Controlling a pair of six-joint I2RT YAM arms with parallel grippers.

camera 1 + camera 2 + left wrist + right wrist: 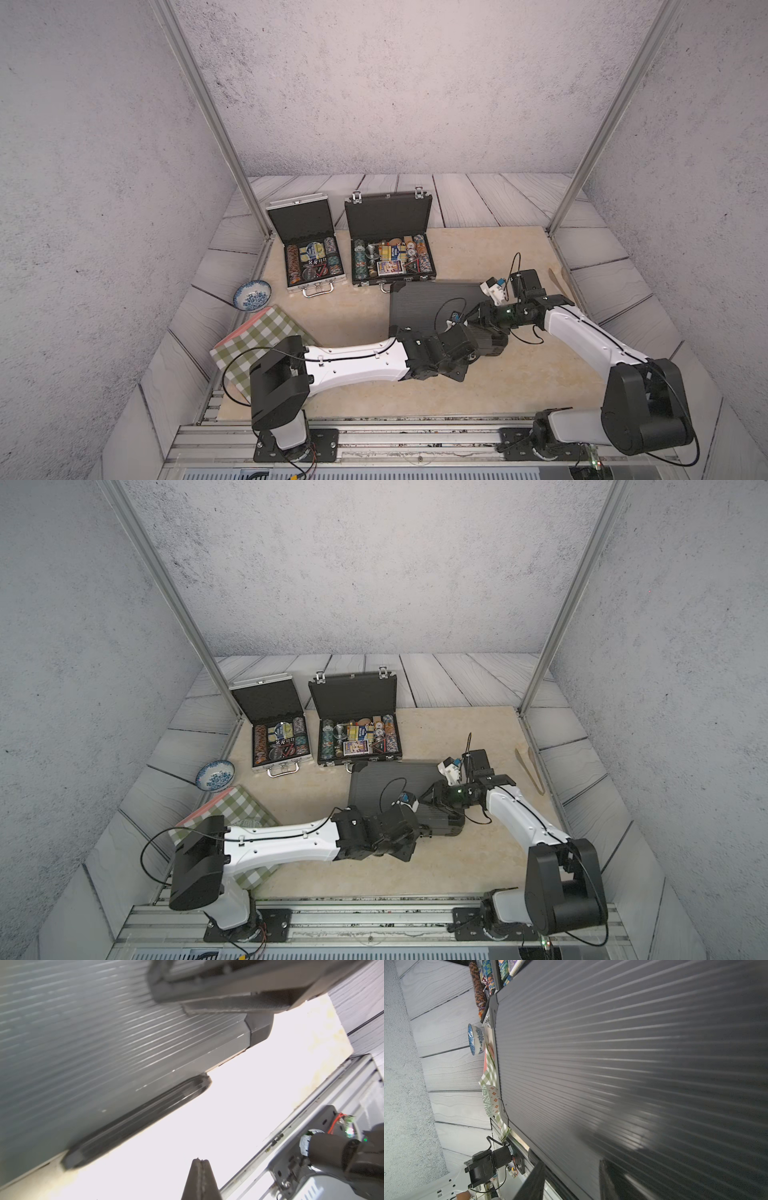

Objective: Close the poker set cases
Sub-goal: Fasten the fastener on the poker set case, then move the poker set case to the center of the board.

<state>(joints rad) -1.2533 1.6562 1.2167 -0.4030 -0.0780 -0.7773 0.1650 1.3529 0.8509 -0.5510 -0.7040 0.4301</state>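
In both top views we are seeing three cases on the table. The silver case (309,253) and the black case (390,245) are standing side by side at the far side, with lids raised and chips showing, so both are waiting to be closed. The ribbed grey case (428,303) is lying nearer, right of centre, with its lid down. Both arms are meeting over its near right part: the left gripper (500,343) is reaching across from the left and the right gripper (476,320) from the right. A blue bowl (252,294) and a checked cloth (257,336) are lying at the left, well apart from this work.

In the left wrist view the left gripper (201,1160) is showing its fingers pressed together and pinching nothing. It is hanging just off the case's near edge, where the handle (135,1120) is lying flat.

In the right wrist view the right gripper (570,1165) is holding its jaws spread with nothing between them, low over the ribbed lid. We are judging that it is pushing the lid flat so that it seats. Whether the latches are fastened, we cannot tell.
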